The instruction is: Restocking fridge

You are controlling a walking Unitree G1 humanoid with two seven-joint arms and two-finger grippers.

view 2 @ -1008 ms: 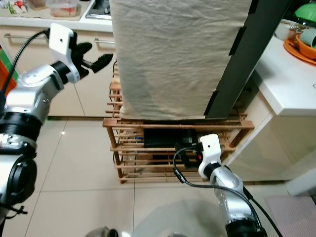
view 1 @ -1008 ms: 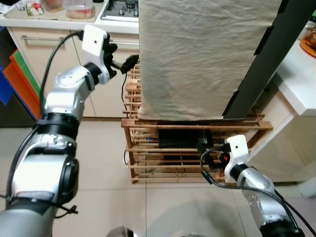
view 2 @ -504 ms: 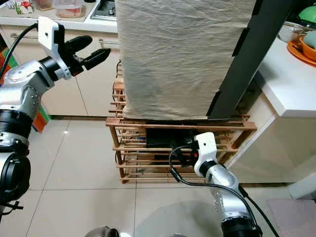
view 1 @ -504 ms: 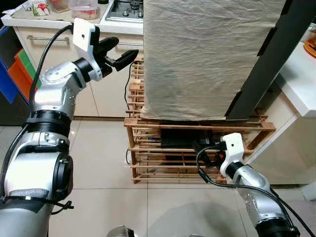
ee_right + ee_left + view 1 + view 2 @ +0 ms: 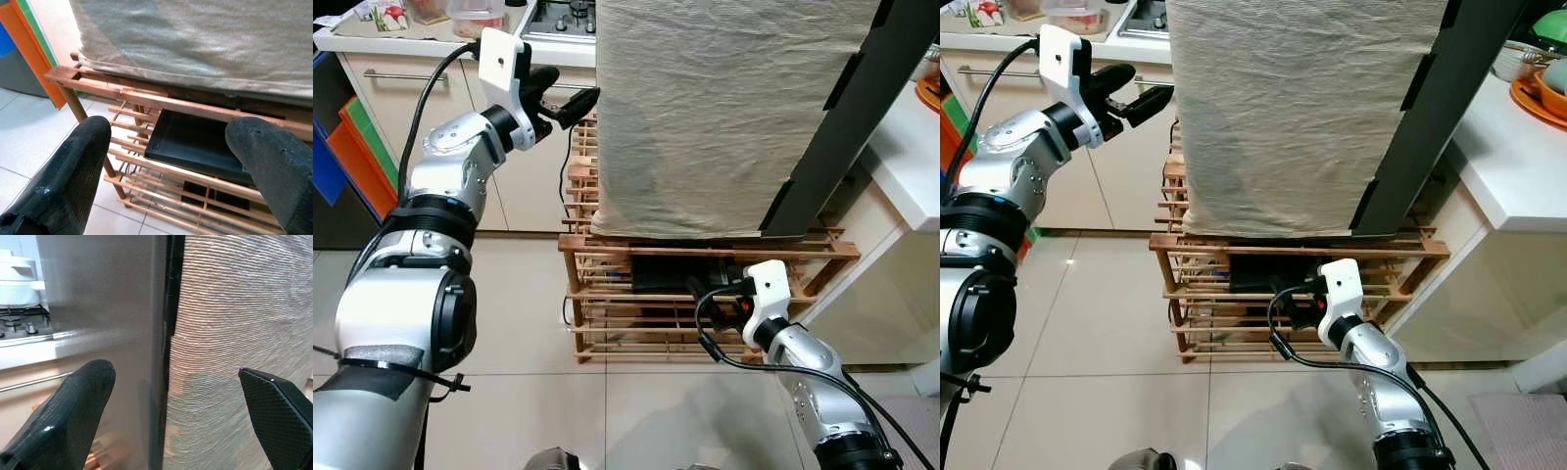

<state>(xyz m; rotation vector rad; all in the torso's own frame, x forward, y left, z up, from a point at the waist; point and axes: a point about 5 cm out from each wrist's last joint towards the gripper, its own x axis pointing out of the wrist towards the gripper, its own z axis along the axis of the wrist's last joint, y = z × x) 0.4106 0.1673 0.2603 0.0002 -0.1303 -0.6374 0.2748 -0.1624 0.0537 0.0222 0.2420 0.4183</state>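
Two grippers are held open and empty: the left gripper [image 5: 570, 101] is raised at the cloth-covered fridge's [image 5: 724, 108] upper left edge, the right gripper [image 5: 1295, 299] is lowered before the wooden rack [image 5: 607, 294] beneath it.

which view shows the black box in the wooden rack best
The right wrist view: the black box lies close and mostly in view on a slatted shelf of the wooden rack, between the right gripper's open fingers. In both eye views it is small and dark, partly behind that gripper.

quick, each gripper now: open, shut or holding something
Left gripper: open, holding nothing, at the cloth-covered fridge's edge.
Right gripper: open, holding nothing, low by the wooden rack.
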